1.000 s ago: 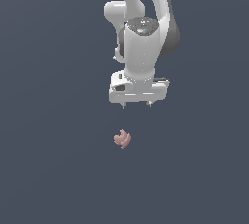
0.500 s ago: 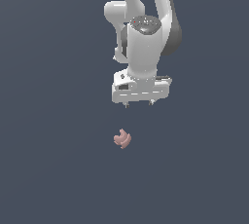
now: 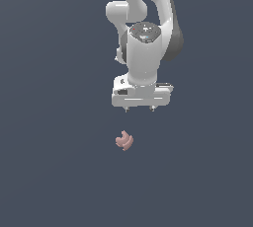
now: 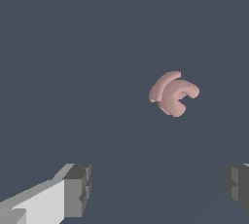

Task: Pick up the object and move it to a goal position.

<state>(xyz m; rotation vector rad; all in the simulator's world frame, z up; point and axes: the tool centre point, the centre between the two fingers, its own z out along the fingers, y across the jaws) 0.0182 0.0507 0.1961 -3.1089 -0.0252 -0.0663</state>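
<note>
Gripper [image 3: 139, 108] hangs wide open and empty above the salmon-pink curled object [image 3: 124, 140], which lies untouched on the dark floor [image 3: 49, 171]; grasp, lift and carry to goal all seem left.

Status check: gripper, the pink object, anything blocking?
Gripper open, empty, hovering above the floor. Pink object lies on the floor, ungrasped, clear of the fingers. Nothing in the way.

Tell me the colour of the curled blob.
Salmon pink all over, unpatterned; the blob shows best in the wrist view.
</note>
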